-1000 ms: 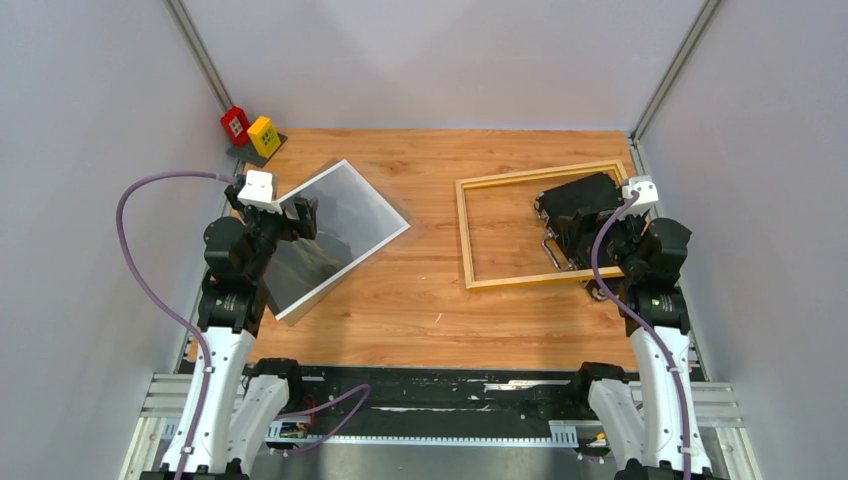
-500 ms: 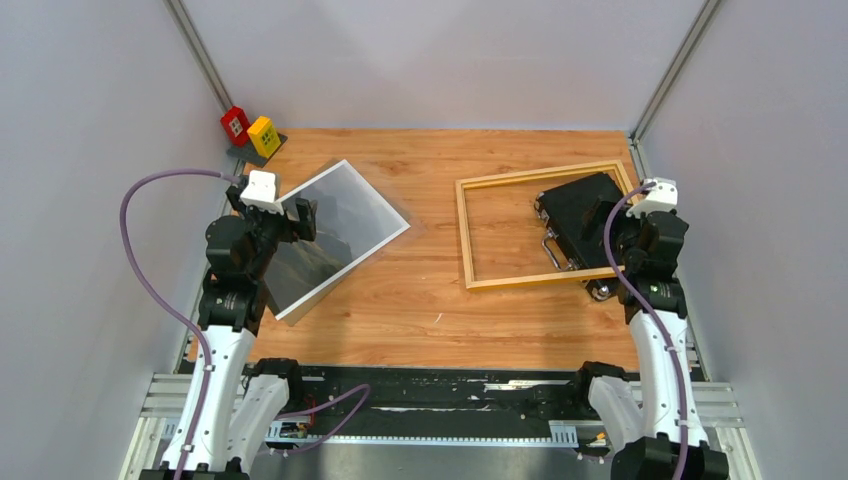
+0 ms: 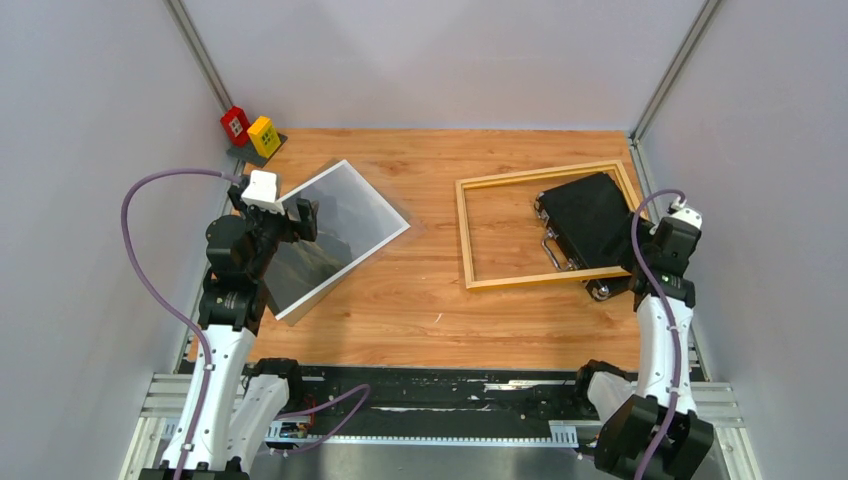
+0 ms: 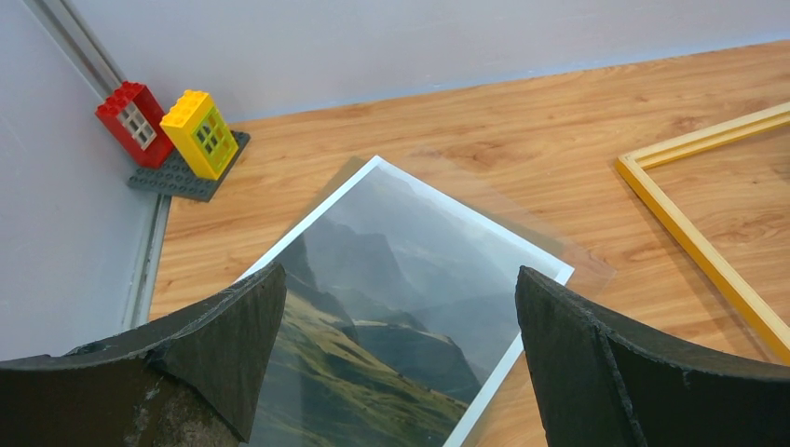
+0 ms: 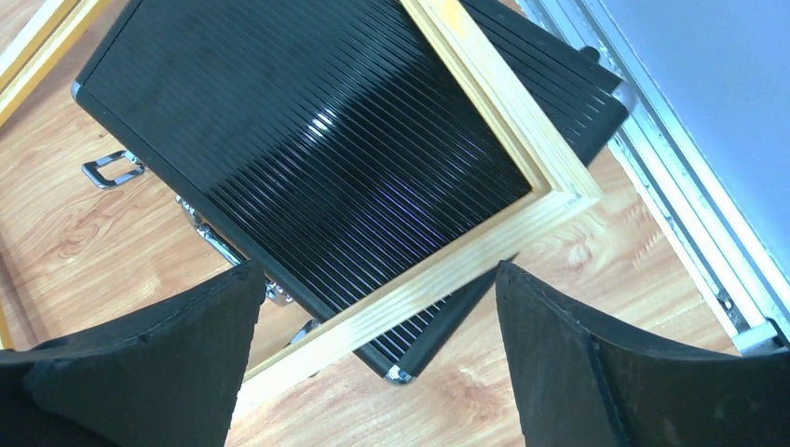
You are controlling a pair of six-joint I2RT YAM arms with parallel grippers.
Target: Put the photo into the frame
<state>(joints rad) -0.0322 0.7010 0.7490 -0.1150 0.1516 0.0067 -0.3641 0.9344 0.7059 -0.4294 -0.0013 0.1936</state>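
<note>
Top external view first: you have one large rectangular paper print of dark mountains under grey sky (image 3: 350,215), white-bordered, lying face up and turned at an angle on the left half of the wooden table (image 3: 430,300). Its near-left part is hidden under your left arm. In the left wrist view, the edge of a clear sheet (image 4: 589,272) shows just past the print's right corner.

One thin rectangular wooden frame (image 3: 466,236) sits on the right half, well apart from the print, with bare wood between them. Its right end rests tilted on one black ribbed case with metal handles (image 3: 590,225), and the frame's near-right corner overhangs that case close to the table's right rail.

Your left gripper (image 4: 399,279) hangs over the print, jaws spread wide and holding nothing. Your right gripper (image 5: 377,275) is also spread wide and empty, above the frame's corner.

Two toy bricks, one red (image 3: 235,124) and one yellow (image 3: 264,135), stand on one grey baseplate (image 3: 255,152) at the far-left corner.
</note>
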